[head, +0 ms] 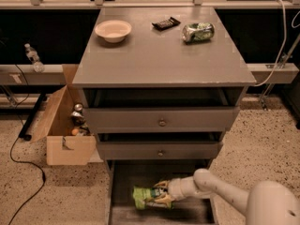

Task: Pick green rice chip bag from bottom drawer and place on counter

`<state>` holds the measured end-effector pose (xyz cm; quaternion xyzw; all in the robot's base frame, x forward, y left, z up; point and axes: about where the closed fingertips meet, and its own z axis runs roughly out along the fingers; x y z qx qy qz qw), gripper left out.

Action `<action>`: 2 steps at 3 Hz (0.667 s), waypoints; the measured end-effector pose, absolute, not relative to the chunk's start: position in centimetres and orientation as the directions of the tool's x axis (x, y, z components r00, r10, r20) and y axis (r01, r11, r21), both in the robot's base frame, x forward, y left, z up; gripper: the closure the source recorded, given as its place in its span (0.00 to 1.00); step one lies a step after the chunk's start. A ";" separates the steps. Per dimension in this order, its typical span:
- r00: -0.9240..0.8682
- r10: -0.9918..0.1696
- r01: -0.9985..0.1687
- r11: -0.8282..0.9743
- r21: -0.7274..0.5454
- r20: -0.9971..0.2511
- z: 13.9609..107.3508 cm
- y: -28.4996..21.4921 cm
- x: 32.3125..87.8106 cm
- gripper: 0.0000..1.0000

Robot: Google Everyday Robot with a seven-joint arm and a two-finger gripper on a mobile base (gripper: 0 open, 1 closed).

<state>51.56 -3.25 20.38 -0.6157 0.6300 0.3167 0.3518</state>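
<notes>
At the bottom centre of the frame the tool (159, 194) is seen low in the open bottom drawer (125, 177). Its two fingers are set above and below the right end of the green rice chip bag (143, 197), which appears to be pinched between them. The bag is lifted off the drawer floor. The grasp step is judged to be in hand. Next, a lift clear of the drawer front is called for, then carriage up to the table (159, 60), where a bowl (113, 30) and a drink can (198, 32) must be avoided.

End effector (160, 194) in bottom drawer (131, 176) — uncovered.
</notes>
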 end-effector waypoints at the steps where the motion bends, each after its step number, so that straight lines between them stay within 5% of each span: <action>1: 0.059 -0.498 -0.997 0.010 -0.074 -0.865 25.8 -6.0 52.0 1.00; 2: 0.087 -0.517 -0.993 0.023 -0.116 -0.851 31.5 -9.5 53.0 1.00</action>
